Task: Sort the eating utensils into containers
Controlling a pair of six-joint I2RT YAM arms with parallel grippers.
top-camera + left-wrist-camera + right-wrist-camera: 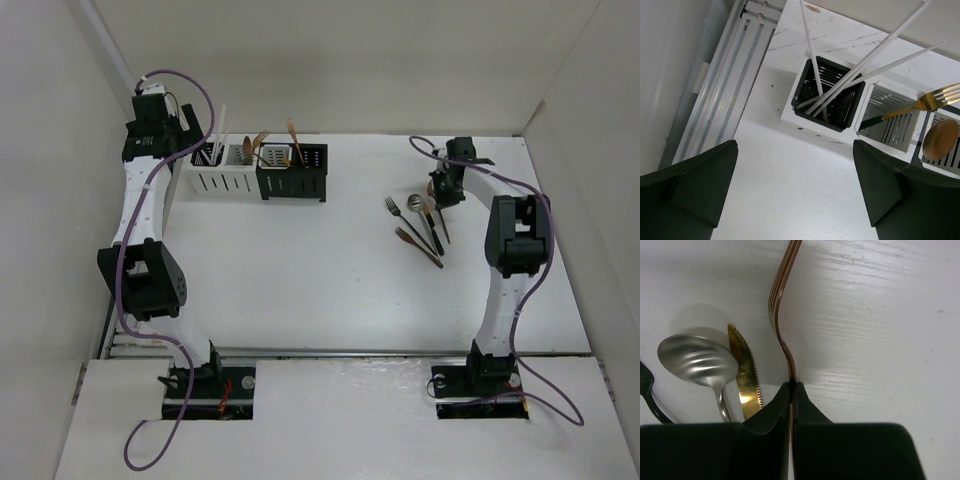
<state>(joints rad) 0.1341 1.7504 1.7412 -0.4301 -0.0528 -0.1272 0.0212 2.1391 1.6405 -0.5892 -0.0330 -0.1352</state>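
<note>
My right gripper [792, 386] is shut on a copper fork [780, 305] seen edge-on, tines pointing away; in the top view this gripper [443, 187] is at the pile's far end. Beside it lie a silver spoon [697, 360] and a gold serrated knife [745, 372]. The pile on the table holds a silver fork [393, 208] and other utensils [425, 235]. My left gripper [795, 192] is open and empty, just short of the white caddy [826, 92] holding white chopsticks [875, 47]. The containers [260, 172] stand in a row; a gold fork [932, 99] and a copper spoon [940, 140] stand in others.
An aluminium rail [725, 80] runs along the table's left edge beside the caddies. White walls [50, 150] enclose the table on the left, back and right. Purple cables [185, 85] loop over both arms.
</note>
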